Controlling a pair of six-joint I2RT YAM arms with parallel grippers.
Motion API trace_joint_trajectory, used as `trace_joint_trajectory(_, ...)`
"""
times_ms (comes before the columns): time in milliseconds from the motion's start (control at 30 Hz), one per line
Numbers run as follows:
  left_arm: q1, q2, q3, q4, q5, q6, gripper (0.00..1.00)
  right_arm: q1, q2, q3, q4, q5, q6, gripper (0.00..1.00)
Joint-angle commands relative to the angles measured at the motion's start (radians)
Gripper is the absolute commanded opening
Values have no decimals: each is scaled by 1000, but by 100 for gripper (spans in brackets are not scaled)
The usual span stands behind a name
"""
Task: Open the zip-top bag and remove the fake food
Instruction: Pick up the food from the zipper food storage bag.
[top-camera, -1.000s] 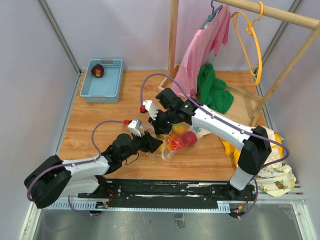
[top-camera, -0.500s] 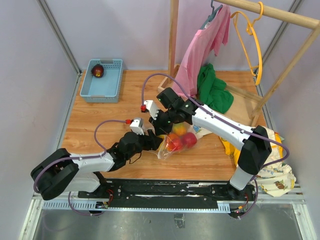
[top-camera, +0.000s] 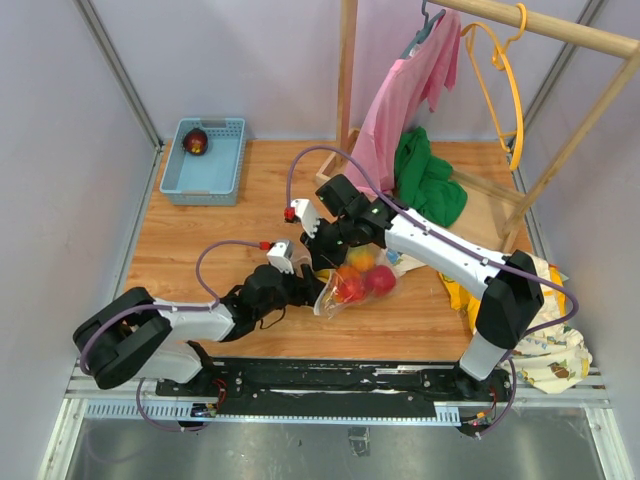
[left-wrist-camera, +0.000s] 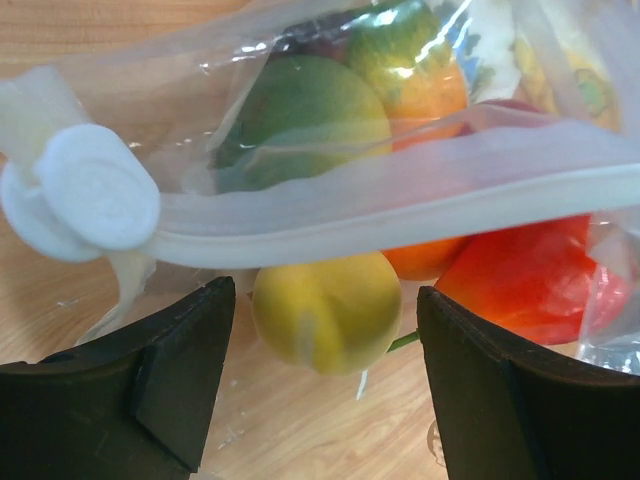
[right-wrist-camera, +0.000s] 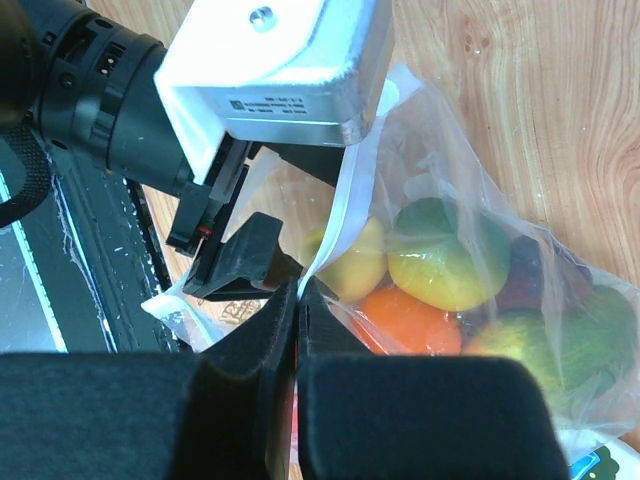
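R pincer (right-wrist-camera: 298, 300) tight on bag (right-wrist-camera: 345, 205)

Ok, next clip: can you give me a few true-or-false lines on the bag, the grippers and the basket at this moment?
1. The right gripper is shut on the white strip of the zip-top bag. True.
2. The left gripper is clamped on the yellow fruit. False: its jaws stand open and the fruit sits ungripped ahead of them.
3. The blue basket holds nothing. False: one dark red fruit lies in it.
4. Several pieces of fake food lie inside the bag. True.
5. The green cloth lies in the basket. False: it lies by the wooden rack, on the far right side of the table.
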Motion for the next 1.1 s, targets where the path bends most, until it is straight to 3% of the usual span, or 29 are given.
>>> trace_joint_trajectory(0,-10,42,18,17,13,-9,77,-17,-9,-8,2,-12,16,1)
trace_joint_trajectory(367,-22,153,81,-69,5,-42,77,-17,-6,-14,4,-16,18,1)
trace_joint_trajectory(733,-23,218,148,-130,2,-46,70,-17,-5,-18,5,-20,17,1)
trace_joint_trajectory(900,-23,200,150,-145,2,-47,49,-16,-4,-21,5,-15,13,1)
trace_joint_trajectory(1000,-23,169,150,-162,2,-46,31,-18,-6,-27,5,-10,8,1)
trace_joint_trajectory(1067,-23,140,148,-177,1,-44,25,-20,-9,-33,5,-8,5,1)
